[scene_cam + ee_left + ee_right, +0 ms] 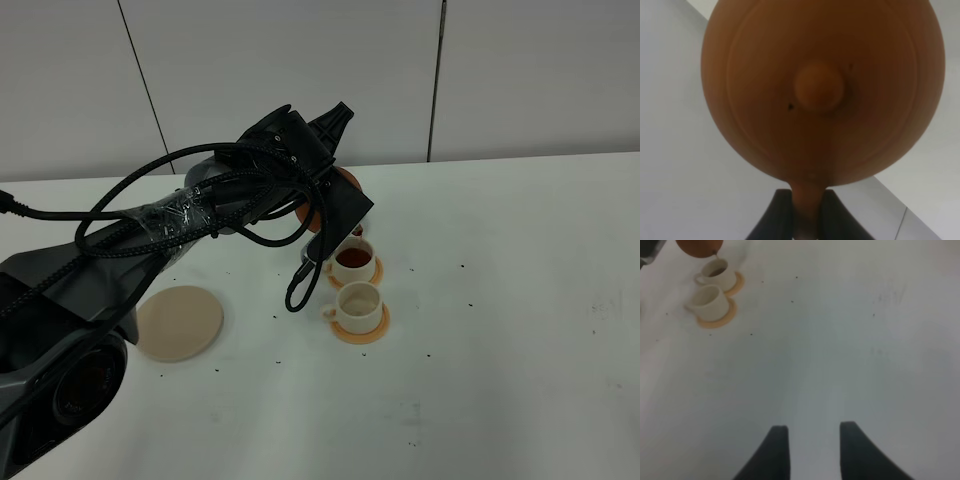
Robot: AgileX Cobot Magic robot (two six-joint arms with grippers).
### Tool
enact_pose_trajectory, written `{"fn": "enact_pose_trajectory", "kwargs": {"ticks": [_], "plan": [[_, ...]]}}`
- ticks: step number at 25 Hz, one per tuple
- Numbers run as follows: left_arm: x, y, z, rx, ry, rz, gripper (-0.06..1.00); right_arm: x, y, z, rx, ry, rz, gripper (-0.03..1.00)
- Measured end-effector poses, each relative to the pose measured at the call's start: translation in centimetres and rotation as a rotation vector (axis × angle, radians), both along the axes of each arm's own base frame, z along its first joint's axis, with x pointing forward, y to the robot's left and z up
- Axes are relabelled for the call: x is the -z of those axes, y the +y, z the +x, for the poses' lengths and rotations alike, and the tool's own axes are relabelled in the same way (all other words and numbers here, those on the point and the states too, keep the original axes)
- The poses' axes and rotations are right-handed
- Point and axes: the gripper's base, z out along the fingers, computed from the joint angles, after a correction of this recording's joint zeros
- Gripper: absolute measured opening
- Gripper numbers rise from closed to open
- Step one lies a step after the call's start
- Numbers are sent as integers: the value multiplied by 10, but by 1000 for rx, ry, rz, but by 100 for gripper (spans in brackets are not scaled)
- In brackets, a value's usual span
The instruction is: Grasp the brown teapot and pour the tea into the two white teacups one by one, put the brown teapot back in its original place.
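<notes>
My left gripper (807, 220) is clamped on the handle of the brown teapot (820, 90), tilting it over the far teacup (353, 262) so tea lands inside. The near teacup (358, 300) looks empty. Toward the table's (520, 300) left edge the beige plate (180, 322) lies bare for the return. My right gripper (814, 450) hangs open.

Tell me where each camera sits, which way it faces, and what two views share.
Exterior high: mounted high, looking down at the white table; the left arm holds the brown teapot over the far teacup.
Left wrist: on the left arm, facing the teapot's lid; the left gripper pinches its handle.
Right wrist: on the right arm, looking past the open right gripper across the table toward both teacups.
Shared: exterior and right wrist both show teapot and teacups.
</notes>
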Motion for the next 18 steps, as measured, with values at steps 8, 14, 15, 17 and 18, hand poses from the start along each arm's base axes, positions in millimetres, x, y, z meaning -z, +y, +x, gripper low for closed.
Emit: {"fn": "enact_pose_trajectory", "kwargs": {"ticks": [8,14,15,17,18], "plan": [[0,0,0,-1,1,1,17,0,0,0,0,0,0,24],[1,2,-1,-13,12,11,17,0,0,0,0,0,0,24],[1,2,-1,-15,13,12,17,0,0,0,0,0,0,24],[1,2,-1,-17,15,14,17,0,0,0,0,0,0,24],[1,2,-1,-17,15,15,17,0,0,0,0,0,0,24]]}}
